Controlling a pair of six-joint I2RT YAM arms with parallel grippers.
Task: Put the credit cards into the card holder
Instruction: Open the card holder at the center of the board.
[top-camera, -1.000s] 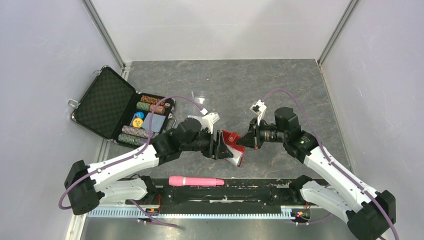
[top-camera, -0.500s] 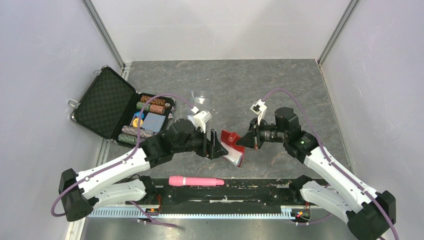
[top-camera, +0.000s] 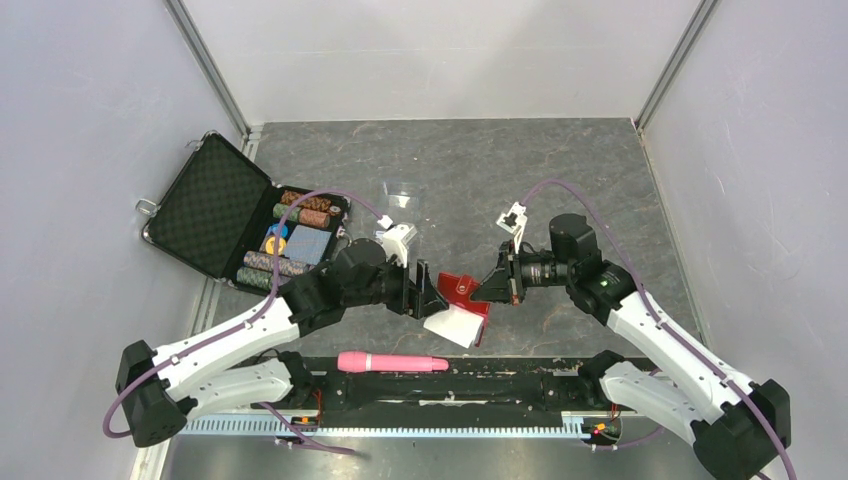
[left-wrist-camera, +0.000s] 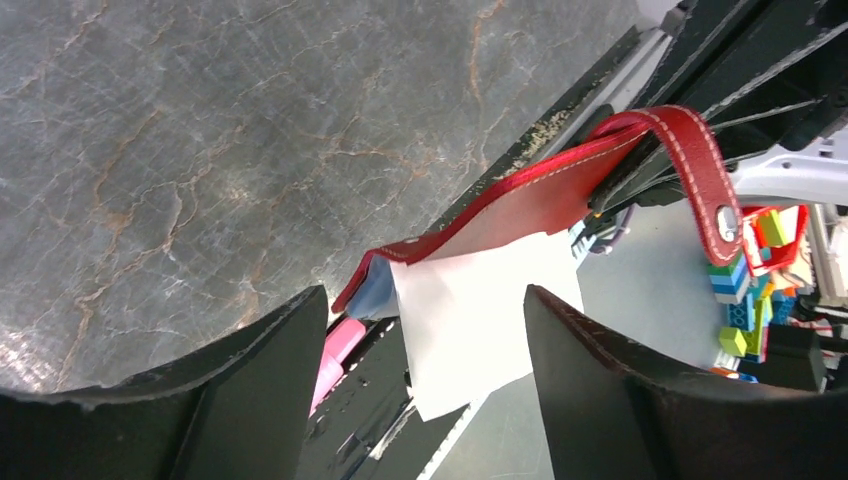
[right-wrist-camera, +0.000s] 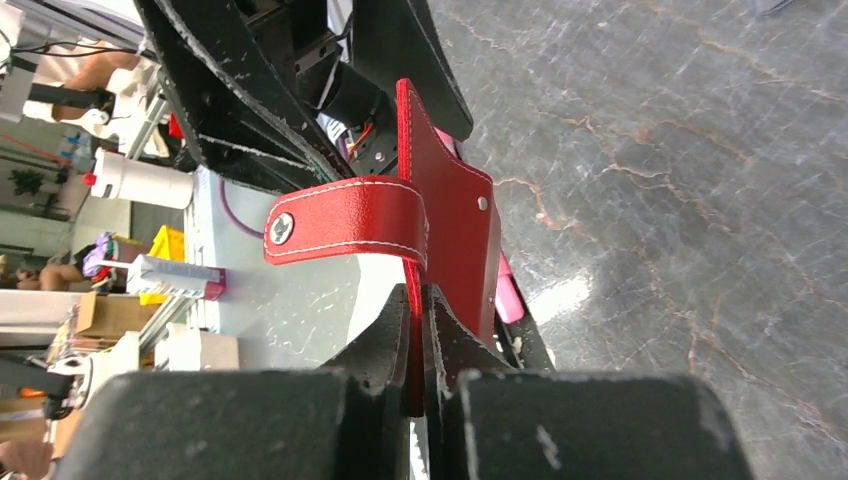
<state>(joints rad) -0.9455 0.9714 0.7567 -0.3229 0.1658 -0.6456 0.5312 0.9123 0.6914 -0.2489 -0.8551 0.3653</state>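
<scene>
The red card holder (top-camera: 462, 289) hangs in the air between both arms, above the table's near edge. My right gripper (top-camera: 497, 285) is shut on its edge; the right wrist view shows the fingers (right-wrist-camera: 385, 345) pinching the red leather (right-wrist-camera: 450, 225), snap tab pointing left. A white rectangular card (top-camera: 452, 326) sticks out of the holder's lower side. In the left wrist view it (left-wrist-camera: 480, 320) hangs beside the pale blue pocket (left-wrist-camera: 374, 290). My left gripper (top-camera: 427, 296) is open and empty, just left of the holder. A grey-blue stack of playing cards (top-camera: 310, 244) lies in the chip case.
The open black chip briefcase (top-camera: 215, 205) with poker chips stands at the left. A clear plastic case (top-camera: 400, 192) lies behind the left arm. A thick pink cylinder (top-camera: 392, 362) lies on the black base rail at the near edge. Grey walls close in three sides.
My left gripper has drawn back to the left, away from the card holder. The white card now hangs further out below it. The right gripper has kept its hold.
</scene>
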